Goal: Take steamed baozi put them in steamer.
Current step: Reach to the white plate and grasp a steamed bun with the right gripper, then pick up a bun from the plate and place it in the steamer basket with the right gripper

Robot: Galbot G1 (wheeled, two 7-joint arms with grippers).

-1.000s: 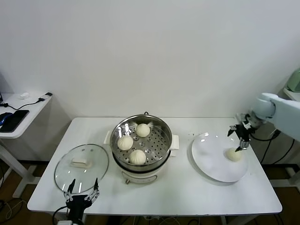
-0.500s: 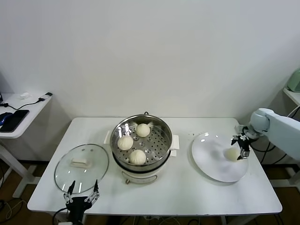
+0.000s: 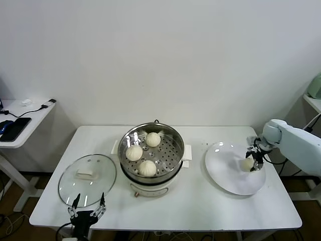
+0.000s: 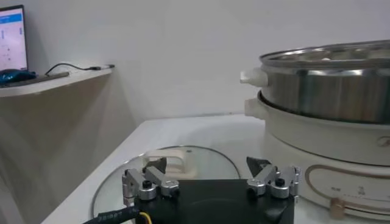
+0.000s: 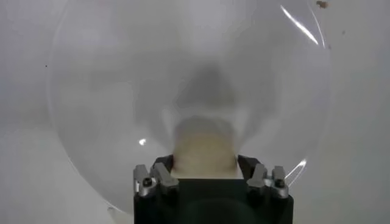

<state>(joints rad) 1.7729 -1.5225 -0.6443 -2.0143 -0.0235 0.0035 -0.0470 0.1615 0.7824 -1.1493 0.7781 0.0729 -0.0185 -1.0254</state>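
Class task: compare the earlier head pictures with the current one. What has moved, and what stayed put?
The right gripper came down onto the last baozi on the plate, jaws now either side of it. Three baozi in the steamer, the lid and the left gripper are unchanged.

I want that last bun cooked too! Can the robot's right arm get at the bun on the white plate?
Probably yes. The right gripper is already down around the bun on the plate, with nothing in between.

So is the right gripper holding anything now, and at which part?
The right gripper has its fingers on either side of the last baozi, which lies on the white plate; a closed grasp cannot be told. The left gripper holds nothing.
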